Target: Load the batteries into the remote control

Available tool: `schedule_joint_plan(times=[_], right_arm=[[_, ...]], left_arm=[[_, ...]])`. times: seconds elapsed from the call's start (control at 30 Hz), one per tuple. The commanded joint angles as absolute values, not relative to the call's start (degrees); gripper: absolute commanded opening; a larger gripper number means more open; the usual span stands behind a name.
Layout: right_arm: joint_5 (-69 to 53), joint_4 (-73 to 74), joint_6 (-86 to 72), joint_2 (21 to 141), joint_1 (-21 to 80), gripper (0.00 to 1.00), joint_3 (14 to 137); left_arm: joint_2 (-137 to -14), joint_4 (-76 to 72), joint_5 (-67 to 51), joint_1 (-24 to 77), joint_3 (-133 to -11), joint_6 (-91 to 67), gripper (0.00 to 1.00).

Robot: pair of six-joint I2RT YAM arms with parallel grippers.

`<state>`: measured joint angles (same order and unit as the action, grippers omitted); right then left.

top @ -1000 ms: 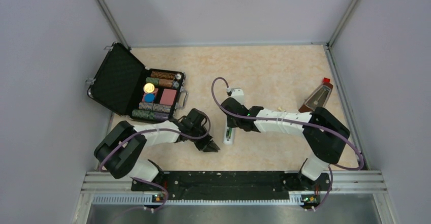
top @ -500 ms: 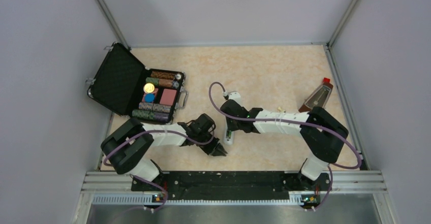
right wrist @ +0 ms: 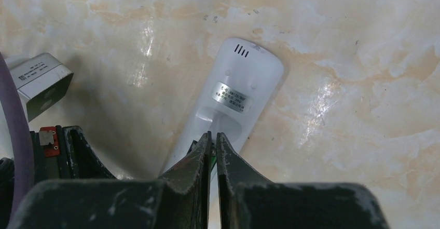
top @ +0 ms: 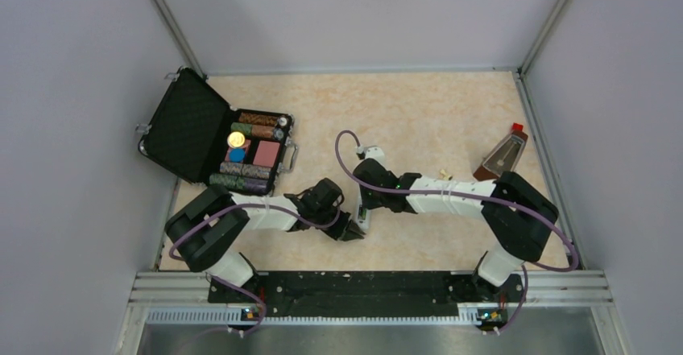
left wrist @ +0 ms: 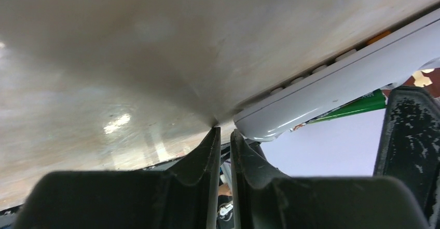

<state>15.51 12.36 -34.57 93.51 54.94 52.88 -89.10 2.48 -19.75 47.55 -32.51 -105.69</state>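
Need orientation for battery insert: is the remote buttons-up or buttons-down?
Buttons-down. In the right wrist view the remote control shows its labelled back; left wrist view has buttons facing the table.

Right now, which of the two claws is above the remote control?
The right claw: shut, its tips over the labelled back of the remote control. The left claw, also shut, lies low beside its rounded end.

Hidden behind closed fingertips of right gripper [right wrist: 214, 135] in own wrist view: near end of remote control [right wrist: 249, 68]. Unreadable: label [right wrist: 232, 97] print. Cut by right edge in left wrist view: remote control; green battery [left wrist: 358, 106] half tucked behind its rim. Blurred there: tabletop [left wrist: 129, 57]. From above, mostly covered by right gripper and left gripper [top: 352, 232]: remote control. Too small to tell there: batteries.
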Motion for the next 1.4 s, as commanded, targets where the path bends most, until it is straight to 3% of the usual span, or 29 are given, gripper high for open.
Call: schedule_joint_plan(times=[0.0, 0.3, 0.43, 1.0, 1.37], right_arm=[[14.22, 11.67, -34.0, 90.88, 54.82, 0.06, 52.09], [13.23, 12.38, -34.13, 90.22, 54.82, 0.06, 51.35], [12.5, 12.7, -34.68, 90.13, 54.76, 0.0, 50.91], [7.72, 7.31, -41.51, 88.72, 55.01, 0.0, 43.5], [11.08, 1.91, -43.46, 88.66, 57.85, 0.0, 37.35]], left_arm=[[-90.21, 1.86, -16.0, 47.51, -29.79, -108.72, 0.18], [-90.47, 2.28, -15.65, 46.44, -29.53, -108.46, 0.18], [-91.49, 1.17, -15.93, 46.24, -29.53, -108.52, 0.18], [-93.98, -4.86, -17.52, 45.71, -28.4, -109.14, 0.17], [-94.2, -7.02, -18.06, 45.54, -27.36, -109.91, 0.16]])
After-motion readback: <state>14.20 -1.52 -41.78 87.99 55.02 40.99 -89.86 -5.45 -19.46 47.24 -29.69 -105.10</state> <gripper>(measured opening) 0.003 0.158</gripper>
